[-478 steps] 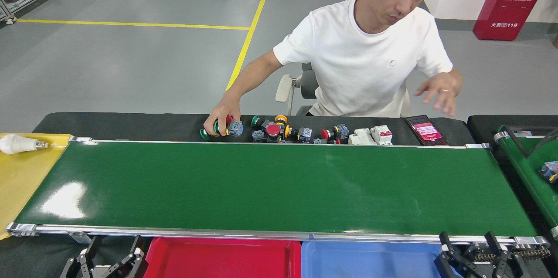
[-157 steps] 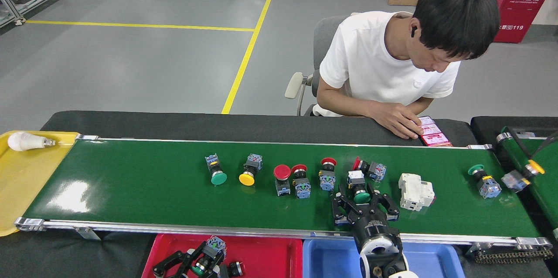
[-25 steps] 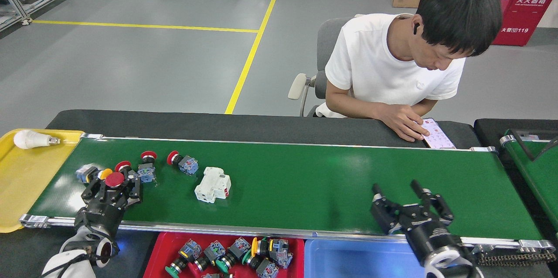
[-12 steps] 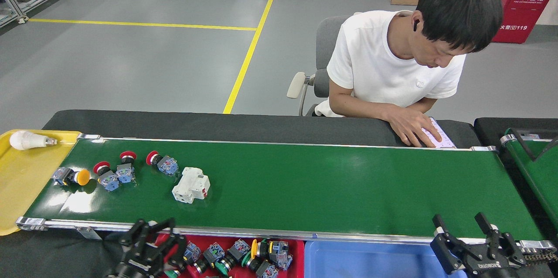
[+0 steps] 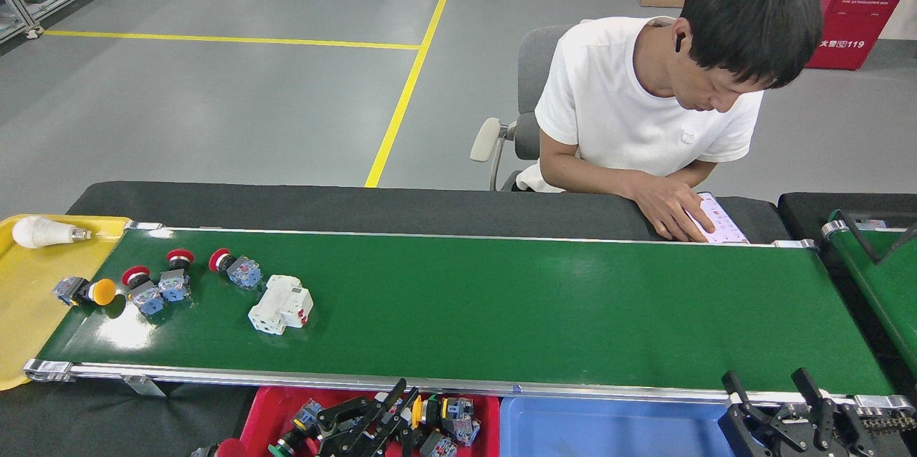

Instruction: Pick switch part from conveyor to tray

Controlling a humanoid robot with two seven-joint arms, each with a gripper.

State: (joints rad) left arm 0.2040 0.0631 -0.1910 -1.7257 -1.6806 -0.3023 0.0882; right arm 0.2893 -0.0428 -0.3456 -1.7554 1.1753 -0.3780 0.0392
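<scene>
Since half a second ago, the left end effector [image 5: 372,421] has shifted right along the bottom edge and now sits over the red tray [image 5: 261,414], above the pile of switch parts [image 5: 437,422] already in there. Fingers look spread, and no part can be made out between them, though dark fingers against a dark pile make that hard to confirm. A red cap [image 5: 231,448] shows at the lower left of the tray; likely the red button taken a second ago, now dropped, but that's a judgement.

Right end effector [image 5: 784,407] is parked at lower right by the conveyor [image 5: 501,314] rail, fingers apart, holding nothing.

Belt contents have drifted left: the yellow-capped switch [image 5: 86,291] is now at the belt's left end, hanging over the yellow tray [image 5: 29,328]. Three red-capped switches [image 5: 161,278] sit just to its right, then the white breaker [image 5: 281,305].

Implication: four switches left, and the yellow-capped one is close to lost off the end. The left arm needs to go back for the red-capped ones promptly. The person [image 5: 645,106] at upper right is busy with a phone [image 5: 720,220], clear of the belt.
</scene>
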